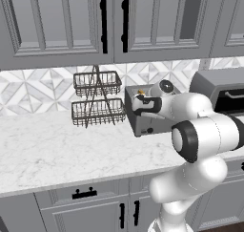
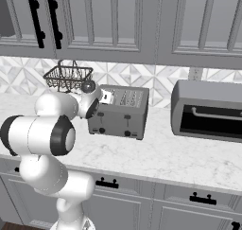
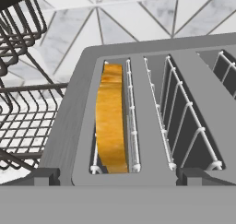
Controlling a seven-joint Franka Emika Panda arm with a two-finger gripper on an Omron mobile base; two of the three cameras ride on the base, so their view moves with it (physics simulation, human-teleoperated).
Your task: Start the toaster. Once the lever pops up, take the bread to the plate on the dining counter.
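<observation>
The grey toaster (image 3: 152, 57) stands on the worktop against the tiled wall; it is also seen as the toaster (image 2: 120, 113) and, half behind my arm, as the toaster (image 1: 138, 119). An orange-yellow bread (image 3: 110, 121) slice stands upright in its left slot; the neighbouring slot holds only wire guides. A dark lever (image 2: 126, 116) tab shows on the front face above round knobs. My gripper (image 3: 120, 176) hovers open just above the toaster's near top edge, its fingertips wide apart and holding nothing. The plate and the dining counter are out of view.
A two-tier wire basket rack (image 1: 97, 97) stands left of the toaster, close to my hand. A grey microwave (image 2: 208, 110) sits to the right. Upper cabinets (image 1: 114, 21) hang overhead. The marble worktop (image 1: 47, 150) stretches to the left in front.
</observation>
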